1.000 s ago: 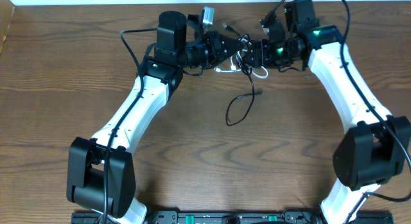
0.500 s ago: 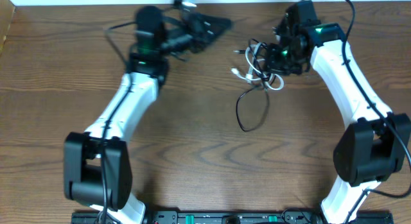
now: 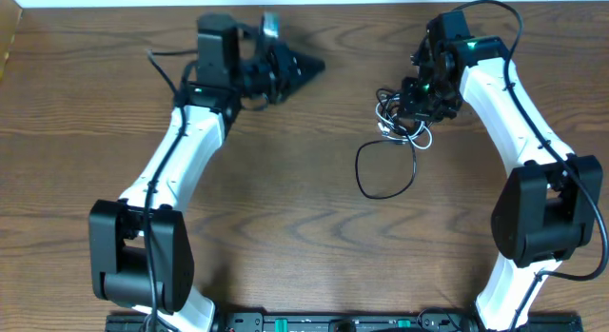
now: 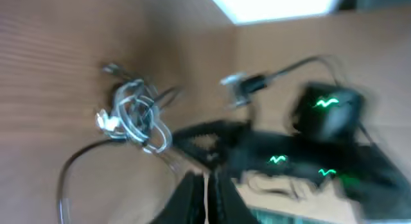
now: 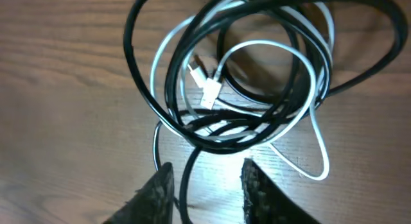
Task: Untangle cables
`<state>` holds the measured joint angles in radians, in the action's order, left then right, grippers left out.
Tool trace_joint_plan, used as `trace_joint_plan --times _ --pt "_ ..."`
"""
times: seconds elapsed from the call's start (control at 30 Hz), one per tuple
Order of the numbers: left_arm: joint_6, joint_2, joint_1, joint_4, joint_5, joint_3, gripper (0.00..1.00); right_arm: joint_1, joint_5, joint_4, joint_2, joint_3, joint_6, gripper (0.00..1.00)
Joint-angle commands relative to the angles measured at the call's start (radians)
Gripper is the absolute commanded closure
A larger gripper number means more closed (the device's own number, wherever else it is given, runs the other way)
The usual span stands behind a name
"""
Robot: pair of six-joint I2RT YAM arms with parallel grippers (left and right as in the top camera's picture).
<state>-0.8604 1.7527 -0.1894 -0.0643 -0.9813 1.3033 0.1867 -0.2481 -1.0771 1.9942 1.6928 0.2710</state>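
The black cable (image 5: 133, 31) and white cable (image 5: 309, 60) lie coiled together in one tangle (image 3: 400, 118) on the table, right of centre at the back. A loose black loop (image 3: 385, 170) trails toward the front. A white plug (image 5: 207, 89) sits inside the coil. My right gripper (image 5: 207, 192) hovers at the tangle's edge, open, with one black strand running loosely between its fingers (image 5: 157, 195). My left gripper (image 3: 309, 68) is shut on nothing, well left of the tangle. In the blurred left wrist view the cables (image 4: 131, 115) lie ahead of the left gripper (image 4: 207, 201).
The wooden table (image 3: 285, 208) reaches to a pale wall edge at the back. The right arm (image 4: 321, 115) with green lights shows in the left wrist view. Both arm bases stand at the front corners.
The left gripper has let go and swung left, away from the tangle. The right gripper dragged the tangle rightward and a little forward, the black loop followed, and its jaws now stand apart.
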Motion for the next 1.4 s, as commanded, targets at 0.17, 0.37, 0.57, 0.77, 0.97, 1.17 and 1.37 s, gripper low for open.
trace_joint_plan --times 0.17,0.37,0.57,0.77,0.97,1.17,1.37 --pt "0.142 0.116 -0.158 -0.012 0.323 0.010 0.36 -0.017 0.010 -0.010 -0.016 -0.002 -0.017 0.62" --pt "0.024 0.279 -0.201 0.222 0.301 0.010 0.30 -0.081 0.011 -0.031 -0.055 -0.002 0.001 0.57" --pt "-0.192 0.434 -0.211 0.570 0.290 0.010 0.34 -0.135 0.013 -0.055 -0.106 -0.002 -0.018 0.57" --pt "-0.215 0.517 -0.245 0.627 0.314 0.010 0.44 -0.148 0.021 -0.086 -0.113 -0.002 -0.044 0.59" --pt "-0.215 0.523 -0.278 0.654 0.340 0.010 0.47 -0.146 0.033 -0.083 -0.113 -0.002 -0.044 0.59" --pt "-0.214 0.523 -0.291 0.657 0.356 0.010 0.58 -0.146 0.033 -0.084 -0.113 -0.002 -0.050 0.59" --pt "-0.210 0.523 -0.294 0.650 0.366 0.010 0.93 -0.146 0.028 -0.084 -0.113 -0.002 -0.052 0.59"
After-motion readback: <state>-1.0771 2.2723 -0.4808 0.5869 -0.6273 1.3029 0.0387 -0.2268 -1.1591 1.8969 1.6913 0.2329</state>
